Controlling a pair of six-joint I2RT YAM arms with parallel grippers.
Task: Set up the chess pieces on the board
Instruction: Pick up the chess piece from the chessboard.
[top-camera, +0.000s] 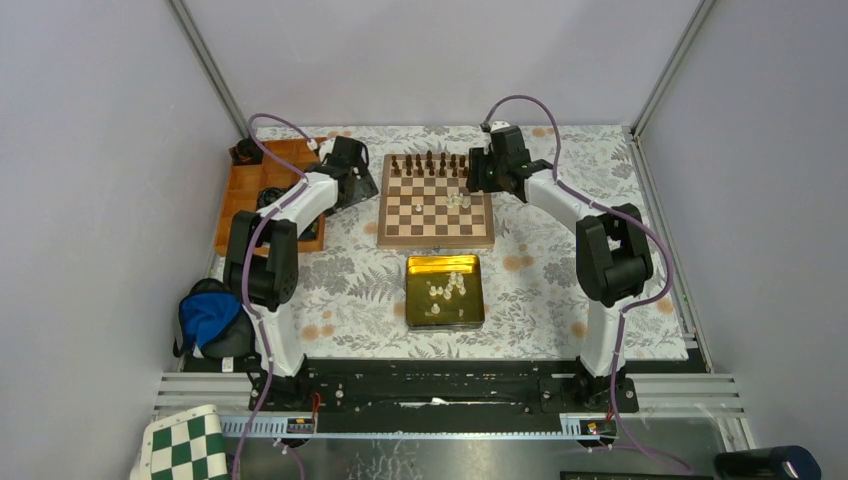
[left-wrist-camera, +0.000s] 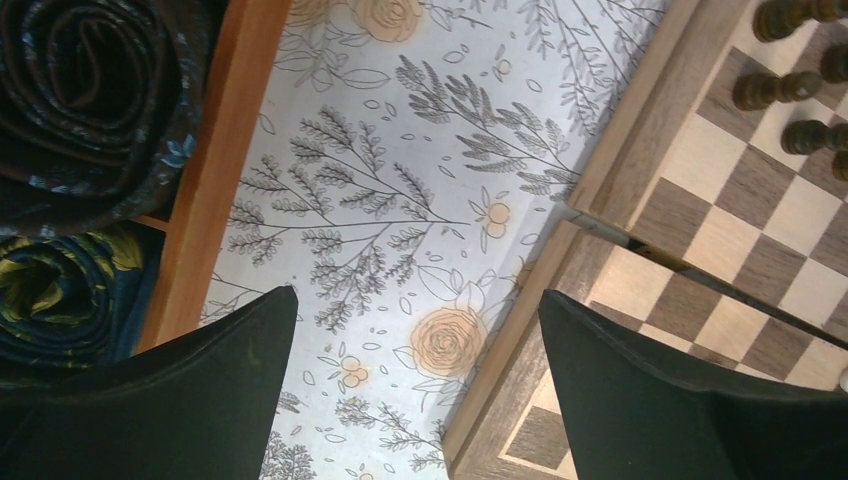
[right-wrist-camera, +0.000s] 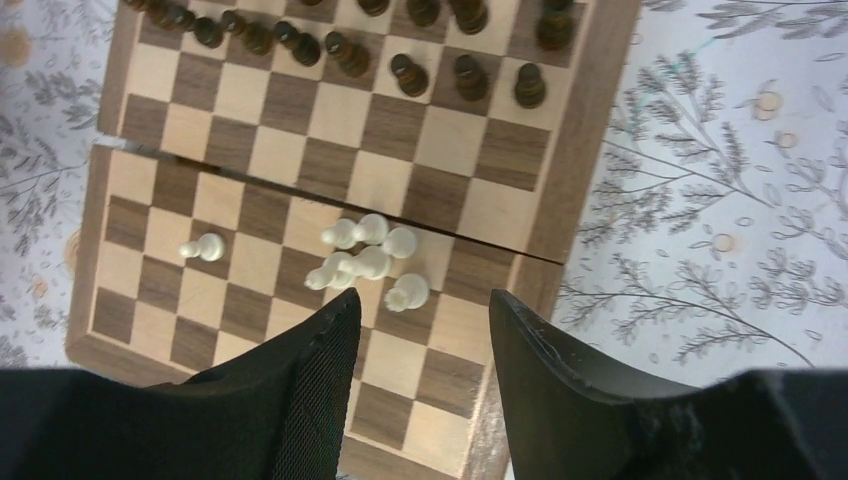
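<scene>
The wooden board (top-camera: 483, 237) lies at the table's far middle, with dark brown pieces (top-camera: 430, 164) along its far rows. A small cluster of cream-white pieces (top-camera: 458, 200) stands on its right half; in the right wrist view the cluster (right-wrist-camera: 368, 258) sits just beyond my fingers, with one lone white piece (right-wrist-camera: 204, 247) to the left. More white pieces (top-camera: 448, 289) lie in a gold tin (top-camera: 415, 315). My right gripper (top-camera: 478, 178) (right-wrist-camera: 422, 315) is open and empty over the board's right edge. My left gripper (top-camera: 366, 188) (left-wrist-camera: 418, 318) is open and empty over the cloth beside the board's left rim (left-wrist-camera: 520, 330).
An orange wooden tray (top-camera: 240, 195) holding rolled dark cloth (left-wrist-camera: 80, 110) lies at the far left. A blue bag (top-camera: 207, 318) sits by the left arm's base. A green-and-white checkered mat (top-camera: 185, 445) lies at the near left. A floral cloth (top-camera: 540, 290) covers the table.
</scene>
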